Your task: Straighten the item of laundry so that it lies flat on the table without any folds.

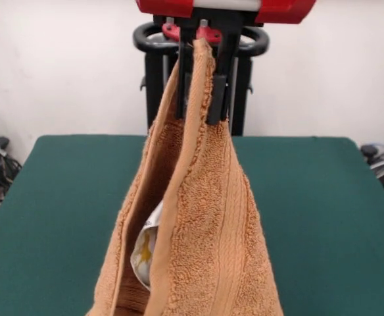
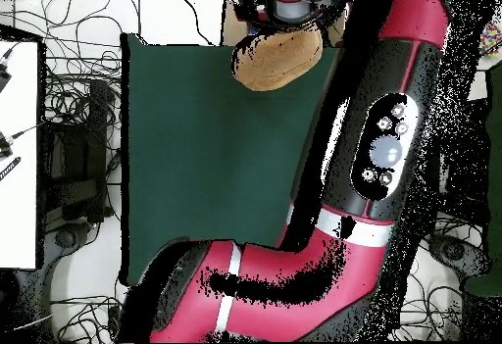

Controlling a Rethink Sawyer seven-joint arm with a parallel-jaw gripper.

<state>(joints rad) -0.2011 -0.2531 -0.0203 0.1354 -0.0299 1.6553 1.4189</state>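
The orange-tan washcloth [image 1: 202,230] hangs from my gripper [image 1: 202,79] high above the green table [image 1: 323,210]. The gripper is shut on the cloth's top corner. The cloth drapes down in a folded cone with a long vertical crease, and its lower edge runs out of the picture's bottom. A white tag [image 1: 146,253] with yellow marks shows inside the fold. In the overhead view the washcloth [image 2: 279,58] shows as a bunched tan lump below the gripper head [image 2: 291,7], near the table's [image 2: 216,164] far edge.
The red and black arm [image 2: 377,154] stretches across the table's right side in the overhead view. The black pedestal [image 1: 156,72] stands behind the table. Cables and boxes [image 2: 74,154] lie on the floor to the left.
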